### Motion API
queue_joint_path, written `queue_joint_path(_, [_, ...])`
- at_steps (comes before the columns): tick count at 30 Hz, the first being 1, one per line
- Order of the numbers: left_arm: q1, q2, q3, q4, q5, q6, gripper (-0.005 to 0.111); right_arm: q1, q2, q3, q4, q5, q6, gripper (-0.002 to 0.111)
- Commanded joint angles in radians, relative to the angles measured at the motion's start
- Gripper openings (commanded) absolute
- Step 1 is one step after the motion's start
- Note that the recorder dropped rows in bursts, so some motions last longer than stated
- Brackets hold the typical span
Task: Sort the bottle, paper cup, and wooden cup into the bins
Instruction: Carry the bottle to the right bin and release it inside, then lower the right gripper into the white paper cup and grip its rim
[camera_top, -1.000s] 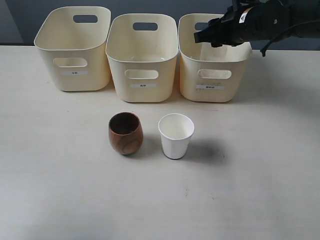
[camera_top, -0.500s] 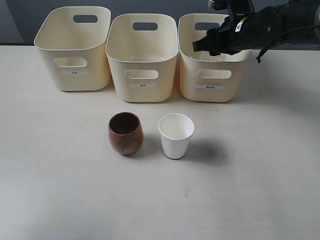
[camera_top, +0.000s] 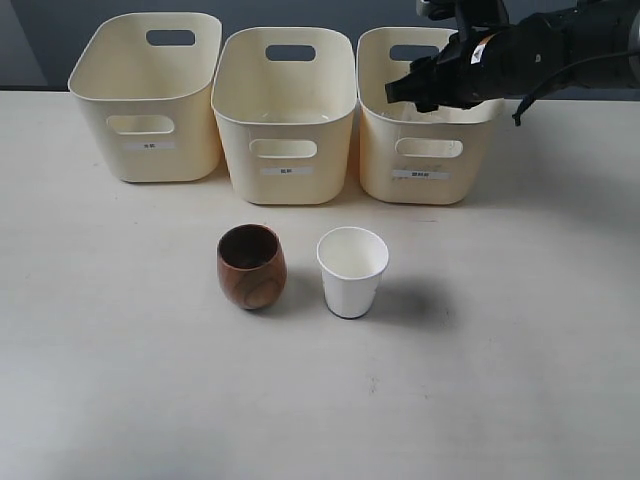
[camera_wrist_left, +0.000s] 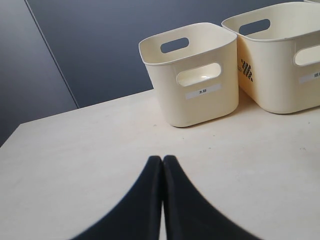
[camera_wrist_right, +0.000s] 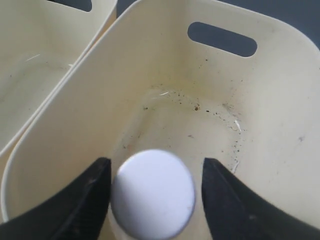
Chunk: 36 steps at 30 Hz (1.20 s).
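Observation:
The bottle shows only in the right wrist view, as a white cap (camera_wrist_right: 152, 200) between the fingers of my right gripper (camera_wrist_right: 155, 162), with the clear body hard to make out. One finger is at the cap and the other stands a little off it. The jaws are open. This gripper (camera_top: 400, 88) hangs over the rightmost of the three cream bins (camera_top: 425, 150). The dark brown wooden cup (camera_top: 251, 266) and the white paper cup (camera_top: 352, 271) stand upright side by side on the table in front of the bins. My left gripper (camera_wrist_left: 162, 158) is shut on nothing, low over bare table.
The left bin (camera_top: 150, 100) and the middle bin (camera_top: 285, 120) stand in a row with the right one at the back of the table. The left wrist view shows the left bin (camera_wrist_left: 192, 75) ahead. The right bin's inner wall (camera_wrist_right: 260, 100) surrounds the right gripper.
My right arm has shifted slightly above the right bin, then held still. Both cups and the bins have not moved.

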Motion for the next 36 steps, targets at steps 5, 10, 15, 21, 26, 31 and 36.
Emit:
queue_joint_path(5, [0.003, -0.005, 0.001, 0.003, -0.007, -0.002, 0.0, -0.006, -0.003, -0.007, 0.002, -0.013, -0.001, 0.065])
queue_joint_path(10, [0.003, -0.005, 0.001, 0.003, -0.007, -0.002, 0.0, -0.006, -0.01, -0.007, 0.002, -0.015, -0.001, 0.065])
queue_joint_path(15, [0.003, -0.005, 0.001, 0.003, -0.007, -0.002, 0.0, -0.006, -0.057, -0.007, 0.002, -0.004, -0.001, 0.065])
queue_joint_path(21, [0.003, -0.005, 0.001, 0.003, -0.007, -0.002, 0.0, -0.004, -0.166, -0.007, -0.001, 0.076, -0.003, 0.065])
queue_joint_path(26, [0.003, -0.005, 0.001, 0.003, -0.007, -0.002, 0.0, -0.002, -0.277, -0.007, -0.001, 0.215, -0.077, 0.065])
queue_joint_path(31, [0.003, -0.005, 0.001, 0.003, -0.007, -0.002, 0.0, 0.035, -0.412, -0.007, 0.01, 0.357, -0.179, 0.065])
queue_joint_path(36, [0.003, -0.005, 0.001, 0.003, -0.007, -0.002, 0.0, 0.131, -0.528, -0.007, 0.093, 0.5, -0.341, 0.065])
